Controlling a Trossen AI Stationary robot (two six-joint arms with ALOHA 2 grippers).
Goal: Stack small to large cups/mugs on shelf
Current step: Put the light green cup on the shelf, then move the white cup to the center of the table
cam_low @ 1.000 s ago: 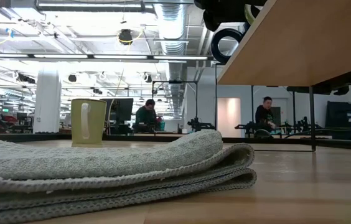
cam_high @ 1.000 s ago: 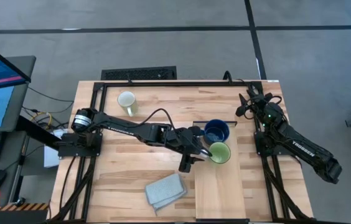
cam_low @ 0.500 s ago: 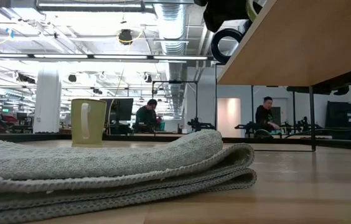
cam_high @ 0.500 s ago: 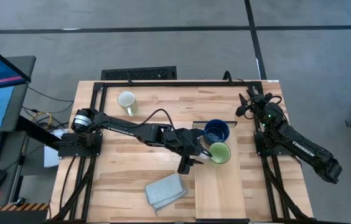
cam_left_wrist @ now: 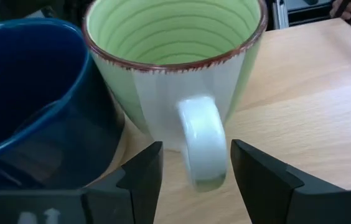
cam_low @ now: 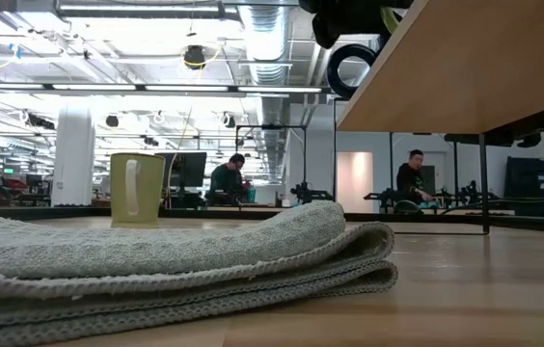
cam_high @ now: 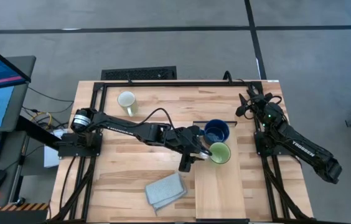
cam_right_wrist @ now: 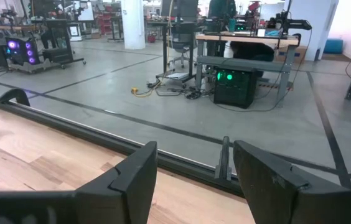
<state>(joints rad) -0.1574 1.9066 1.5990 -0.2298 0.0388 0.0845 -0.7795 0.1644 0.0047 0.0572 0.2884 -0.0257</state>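
**Green mug handle between left fingers, on shelf**

Left gripper (cam_high: 204, 151) reached across table (cam_high: 126, 171) to green mug (cam_high: 219, 152), at mug's side facing away from right arm. Fingers (cam_left_wrist: 143, 177) spread, one on each side of mug's white handle (cam_left_wrist: 203, 146), small gaps seen both sides in wrist view; not pinching. Green mug upright on shelf (cam_high: 216, 193), inside ribbed, reddish-brown rim. Blue mug (cam_high: 216, 131) just beside green mug, toward table's far edge, also on shelf; touching or nearly so, cannot tell. In left wrist view blue mug (cam_left_wrist: 32, 93) right against green mug (cam_left_wrist: 175, 68). Cream mug (cam_high: 126, 101) well apart from green mug, off shelf, on table near far corner on left arm's side; seen upright in low view (cam_low: 137, 189), handle facing camera. Folded cloth (cam_high: 165, 191) on table beside shelf, nearer front edge than green mug. Shelf underside filled upper corner of low view (cam_low: 475, 67), mugs barely visible above.

Right gripper (cam_right_wrist: 194, 180) parked well apart from green mug, at table's edge on right arm's side, fingers spread, holding nothing. People (cam_low: 226, 178) seated in room beyond table.
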